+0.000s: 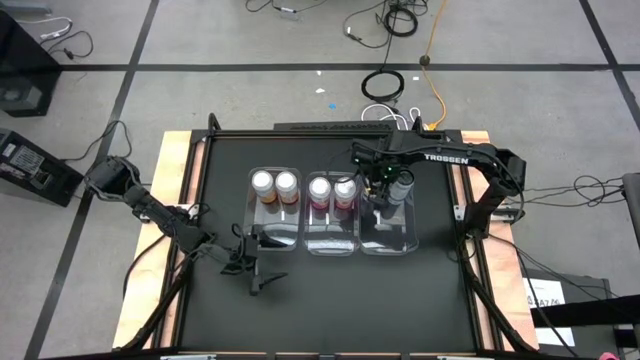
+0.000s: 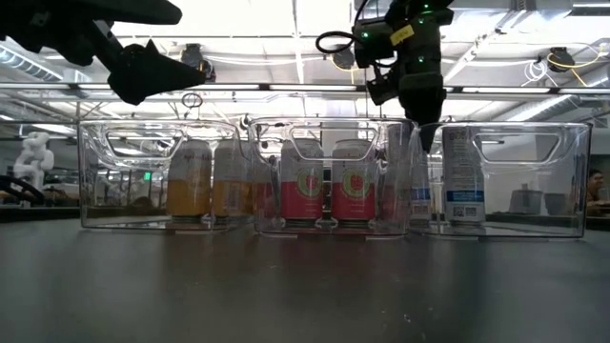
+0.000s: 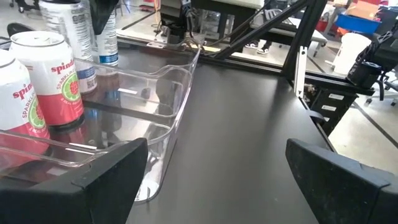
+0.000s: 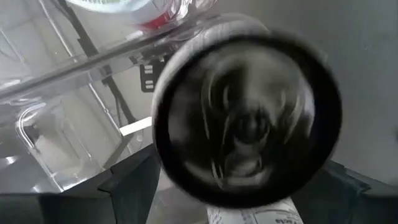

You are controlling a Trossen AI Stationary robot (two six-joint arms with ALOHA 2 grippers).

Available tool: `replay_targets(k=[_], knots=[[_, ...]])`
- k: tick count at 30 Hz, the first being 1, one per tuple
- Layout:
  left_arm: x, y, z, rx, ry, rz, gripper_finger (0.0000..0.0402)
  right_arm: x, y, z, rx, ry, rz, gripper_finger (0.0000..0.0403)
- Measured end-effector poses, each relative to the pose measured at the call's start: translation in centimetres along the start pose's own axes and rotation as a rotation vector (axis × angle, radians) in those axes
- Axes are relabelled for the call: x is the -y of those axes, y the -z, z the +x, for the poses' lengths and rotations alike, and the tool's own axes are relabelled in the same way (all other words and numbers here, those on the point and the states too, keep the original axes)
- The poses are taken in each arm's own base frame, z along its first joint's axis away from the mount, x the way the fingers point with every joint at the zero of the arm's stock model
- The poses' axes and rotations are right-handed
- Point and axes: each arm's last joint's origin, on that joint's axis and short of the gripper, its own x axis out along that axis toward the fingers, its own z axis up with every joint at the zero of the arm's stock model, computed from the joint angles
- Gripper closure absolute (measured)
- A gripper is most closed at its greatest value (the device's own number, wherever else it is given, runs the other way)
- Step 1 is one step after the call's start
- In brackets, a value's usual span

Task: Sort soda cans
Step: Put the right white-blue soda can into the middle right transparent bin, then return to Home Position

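Observation:
Three clear bins stand in a row. Two orange soda cans (image 1: 274,183) stand in the left bin and two pink cans (image 1: 332,187) in the middle one. A grey can (image 1: 402,183) stands in the right bin (image 1: 400,240). My right gripper (image 1: 383,190) reaches down into that bin over a second grey can (image 2: 417,191), whose round top (image 4: 249,112) fills the right wrist view. My left gripper (image 1: 255,268) waits open above the table, just off the left bin's near wall. My right gripper comes at the second grey can from above, pointing down, with one finger (image 4: 134,183) on each side of its upper part (image 4: 180,168). The can is upright inside the right bin. Its base rests on the bin floor, seen through the bin walls.
The left wrist view looks along the middle bin's near wall (image 3: 168,118), past the pink cans (image 3: 53,81), to open black table (image 3: 249,137) on the right. Black table also lies in front of the bins (image 1: 340,300). The table's frame rails (image 1: 470,260) run along its sides.

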Motion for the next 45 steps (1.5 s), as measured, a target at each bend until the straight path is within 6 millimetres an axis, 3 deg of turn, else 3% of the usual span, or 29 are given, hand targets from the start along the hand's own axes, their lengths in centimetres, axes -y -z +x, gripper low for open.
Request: replay_targets(k=[13, 25, 35, 45], knots=[[0.0, 0.0, 0.0, 0.003, 0.002, -0.002, 0.0011, 0.1, 1.0, -0.8, -0.032, -0.001, 0.005, 0.0096], [0.0, 0.0, 0.0, 0.004, 0.002, -0.002, 0.0011, 0.6, 5.3, -7.7, 0.255, -0.041, 0.172, 0.0096], [0.0, 0.0, 0.0, 0.003, 0.002, -0.002, 0.0011, -1.8, 10.0, -14.2, 0.677, -0.224, 0.213, 0.0096], [0.0, 0.0, 0.0, 0.004, 0.004, -0.003, 0.0011, -3.8, 12.0, -15.1, 0.679, -0.301, 0.258, 0.0096]])
